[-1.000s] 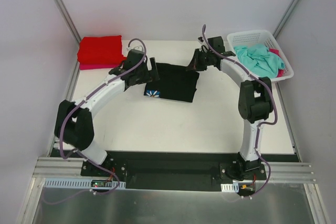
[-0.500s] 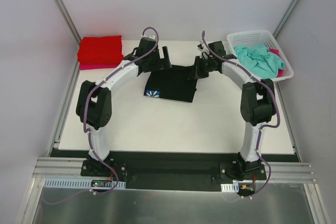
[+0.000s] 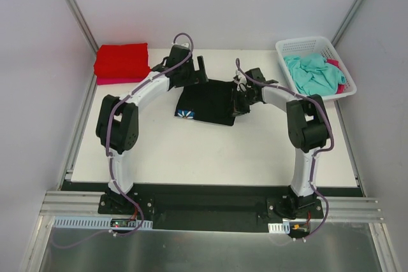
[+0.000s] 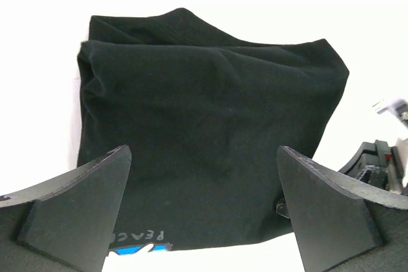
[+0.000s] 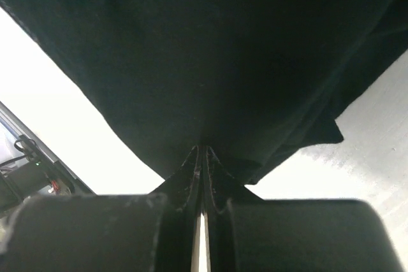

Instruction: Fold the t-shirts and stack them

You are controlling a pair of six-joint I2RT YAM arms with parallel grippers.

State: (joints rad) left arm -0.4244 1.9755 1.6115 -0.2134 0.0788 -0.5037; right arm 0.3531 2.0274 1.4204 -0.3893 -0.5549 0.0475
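On the far middle of the white table (image 3: 210,151), the black t-shirt (image 3: 210,97) is being kept as a roughly folded rectangle, with its daisy print (image 3: 185,114) showing at the near left corner. Its right edge is being touched by the right gripper (image 3: 238,101), whose fingers are pressed together on the cloth. In the right wrist view the two fingers are meeting at the right gripper (image 5: 203,152), and the black t-shirt (image 5: 210,55) is lying beneath them and is filling the upper part of that view.

Above the shirt's far edge the left gripper (image 3: 200,68) is being held with its jaws spread wide and nothing between them. In the left wrist view the left gripper (image 4: 203,157) is being hung over the black t-shirt (image 4: 210,93), one finger to each side, and the blue edge of the daisy print (image 4: 143,248) is peeking out low between them.

At the far left corner a folded red t-shirt (image 3: 121,58) is lying, with a pink layer (image 3: 111,81) showing under its near edge, well apart from the black one. At the far right the white mesh basket (image 3: 299,44) is being filled by a crumpled teal t-shirt (image 3: 312,73), with magenta cloth (image 3: 335,64) beside it.
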